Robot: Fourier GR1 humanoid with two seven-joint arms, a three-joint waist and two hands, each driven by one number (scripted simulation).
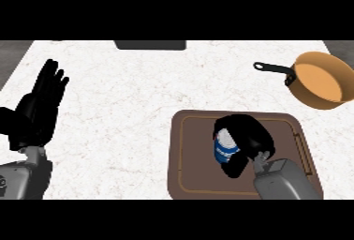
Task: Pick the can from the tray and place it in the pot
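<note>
Arching over the tray [188, 159], the right hand [250, 133] has its fingers clamped round the can [224, 149]

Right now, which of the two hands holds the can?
The right hand, its fingers curled round the can over the tray. The left hand is open at the view's left, holding nothing.

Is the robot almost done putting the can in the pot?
Not yet, about halfway. Done: the right hand is curled round the blue and white can. In hand: the can is over the brown tray; whether it is lifted cannot be told. Left: carry it up to the orange pot, which shows nothing inside, and let go. The left hand rests open at the left.
</note>
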